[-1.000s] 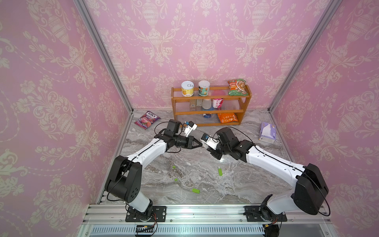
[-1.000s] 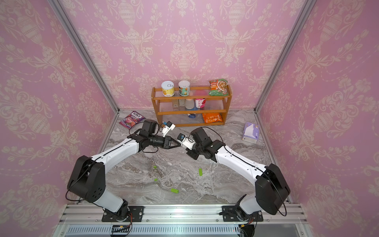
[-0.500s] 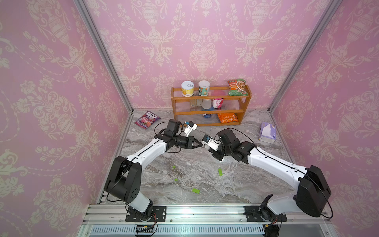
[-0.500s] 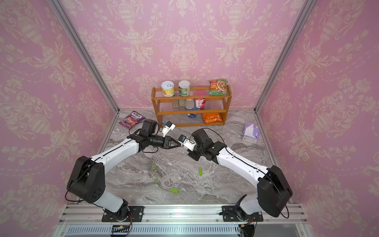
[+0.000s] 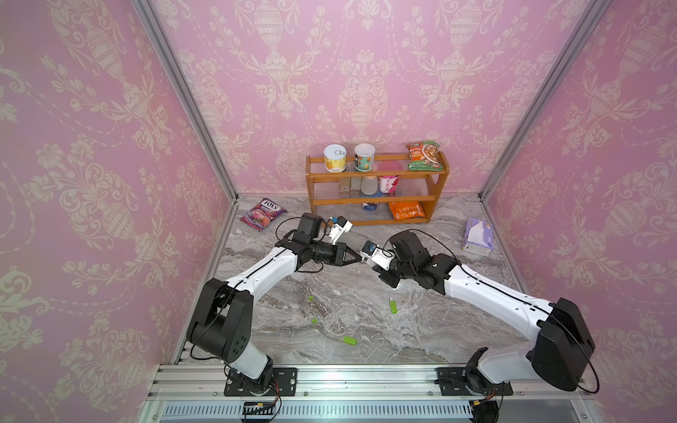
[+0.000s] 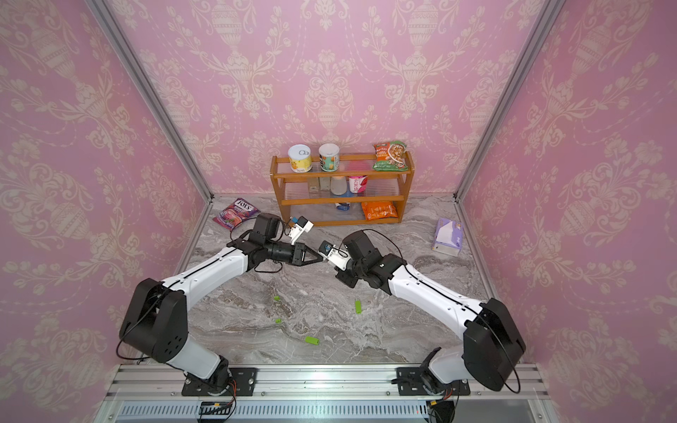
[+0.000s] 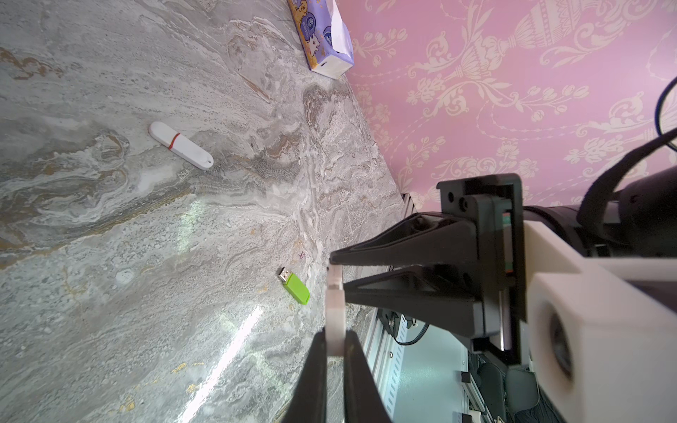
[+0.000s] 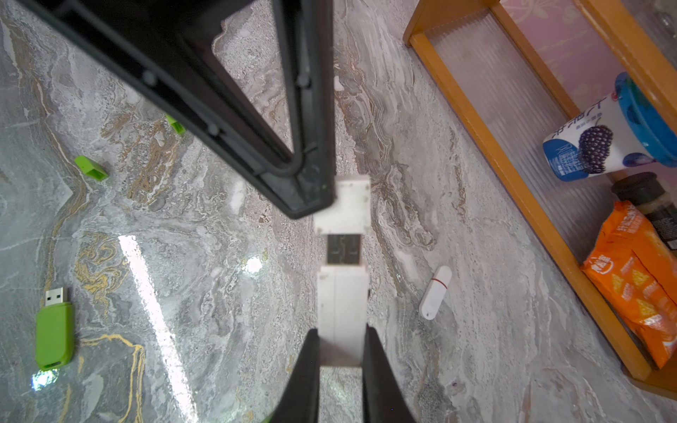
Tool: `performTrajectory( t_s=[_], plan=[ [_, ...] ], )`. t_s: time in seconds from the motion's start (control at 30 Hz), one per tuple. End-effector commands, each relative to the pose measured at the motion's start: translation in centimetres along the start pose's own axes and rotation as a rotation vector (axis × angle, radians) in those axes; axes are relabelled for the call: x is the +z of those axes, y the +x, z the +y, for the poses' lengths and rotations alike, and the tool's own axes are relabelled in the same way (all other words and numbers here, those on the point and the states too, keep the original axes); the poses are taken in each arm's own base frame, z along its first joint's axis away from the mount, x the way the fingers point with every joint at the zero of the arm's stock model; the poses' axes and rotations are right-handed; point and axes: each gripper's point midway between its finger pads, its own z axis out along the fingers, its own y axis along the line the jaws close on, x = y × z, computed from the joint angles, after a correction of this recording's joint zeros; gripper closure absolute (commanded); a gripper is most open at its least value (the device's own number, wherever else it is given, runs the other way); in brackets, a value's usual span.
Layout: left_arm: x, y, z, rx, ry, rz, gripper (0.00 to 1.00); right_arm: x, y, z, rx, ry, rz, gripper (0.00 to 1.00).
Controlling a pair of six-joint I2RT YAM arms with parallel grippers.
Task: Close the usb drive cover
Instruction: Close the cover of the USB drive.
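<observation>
Pink patterned wallpaper is boxing in the marble bench. In both top views my two arms are meeting nose to nose at mid-frame, in front of the wooden shelf. The left fingers are pressed to a point close to the right wrist's white camera mount. The drive is too small to make out there. Loose green drives are lying lower on the bench.

In the left wrist view, the left fingers are pinching the white cover edge-on at lower centre. It is running up to the tips of the right fingers, which are coming in from the right.

In the right wrist view, the right fingers are clamping the white usb drive at bottom centre, above the bench. Its metal plug is showing bare between body and cover, so I'm judging the cover only started, not seated. The two parts are looking lined up. Next I'm wanting a straight push along the plug's axis, both grips firm, until that gap closes. Any tilt is likely to jam it.
</observation>
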Motion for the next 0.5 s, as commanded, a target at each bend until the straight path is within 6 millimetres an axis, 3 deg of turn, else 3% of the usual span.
performTrajectory(
  t_s=[0.0, 0.3, 0.47],
  plan=[
    [-0.4, -0.5, -1.0, 0.035, 0.017, -0.009, 1.0, -0.6, -1.1, -0.1, -0.016, 0.019, -0.033, 1.0],
    [-0.3, -0.2, -1.1, 0.03, 0.034, -0.003, 1.0, -0.1, -2.0, -0.5, -0.055, 0.076, -0.053, 1.0],
    [0.0, 0.3, -1.5, 0.023, 0.079, 0.025, 1.0, -0.8, -3.1, -1.2, -0.068, 0.155, -0.156, 1.0]
  ],
)
